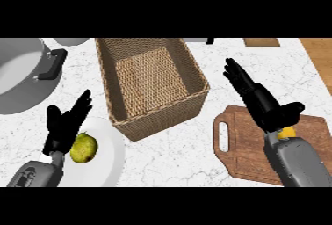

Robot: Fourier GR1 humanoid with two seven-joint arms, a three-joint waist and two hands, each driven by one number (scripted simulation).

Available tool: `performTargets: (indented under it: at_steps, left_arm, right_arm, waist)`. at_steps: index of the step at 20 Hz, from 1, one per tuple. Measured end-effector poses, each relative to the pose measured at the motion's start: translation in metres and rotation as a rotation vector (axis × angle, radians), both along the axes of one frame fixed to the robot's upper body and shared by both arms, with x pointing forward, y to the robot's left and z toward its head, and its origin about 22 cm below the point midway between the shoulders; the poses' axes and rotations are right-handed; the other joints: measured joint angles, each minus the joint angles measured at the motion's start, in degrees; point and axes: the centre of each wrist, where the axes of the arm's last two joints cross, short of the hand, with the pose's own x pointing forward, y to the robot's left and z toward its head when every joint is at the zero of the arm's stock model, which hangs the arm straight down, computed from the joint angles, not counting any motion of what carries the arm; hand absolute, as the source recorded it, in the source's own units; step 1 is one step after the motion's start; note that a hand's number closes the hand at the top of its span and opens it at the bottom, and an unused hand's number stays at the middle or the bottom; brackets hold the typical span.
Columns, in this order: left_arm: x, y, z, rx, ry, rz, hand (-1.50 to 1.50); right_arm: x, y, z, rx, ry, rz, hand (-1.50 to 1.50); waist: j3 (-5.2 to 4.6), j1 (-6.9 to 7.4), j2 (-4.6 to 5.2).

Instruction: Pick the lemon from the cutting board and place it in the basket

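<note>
Wicker basket sits mid-counter, long axis running near to far, slightly skewed, nothing visible inside. Wooden cutting board lies at near right, handle slot toward the left. Right hand hangs over the board's far edge, fingers straight and spread, pointing far-left; it grips nothing. Only a small yellow patch of the lemon shows, just beside the right wrist over the board; the forearm hides the rest, so its long axis and pointing cannot be told. Left hand is at near left, fingers straight and relaxed, pointing away, above the edge of a white plate. On that plate lies a yellow-green fruit, long axis near to far. Grey pot with a black handle stands far left on the white marble counter.
</note>
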Motion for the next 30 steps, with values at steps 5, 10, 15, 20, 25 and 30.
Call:
performTargets:
  at_steps: [5, 10, 15, 20, 25, 30]
  left_arm:
    - [0.012, 0.007, 0.010, 0.058, -0.063, 0.020, 0.00]
    - [0.016, 0.011, 0.017, 0.090, -0.088, 0.031, 0.00]
    - [0.019, 0.010, 0.016, 0.107, -0.090, 0.039, 0.00]
    - [0.019, 0.015, 0.016, 0.116, -0.084, 0.036, 0.00]
    - [0.024, 0.012, 0.021, 0.117, -0.097, 0.027, 0.00]
    - [0.028, 0.006, 0.024, 0.111, -0.104, 0.013, 0.00]
  right_arm:
    - [0.006, -0.050, -0.017, 0.198, 0.001, 0.144, 1.50]
    - [0.005, -0.064, -0.010, 0.501, -0.237, 0.388, -1.50]
    - [-0.021, -0.130, -0.017, 0.489, -0.343, 0.278, -1.50]
    - [-0.031, -0.193, 0.029, 0.134, -0.394, 0.126, -1.50]
    - [-0.041, -0.233, 0.085, -0.278, -0.389, 0.105, -1.50]
    - [-0.046, -0.245, 0.119, -0.579, -0.315, 0.197, -1.50]
  waist:
    - [0.28, 0.16, 0.57]
    - [0.68, -0.48, 0.35]
    - [0.26, -1.08, 0.04]
    - [0.07, -0.89, 0.01]
    - [0.10, -0.23, 0.21]
    - [0.15, 0.57, 0.41]
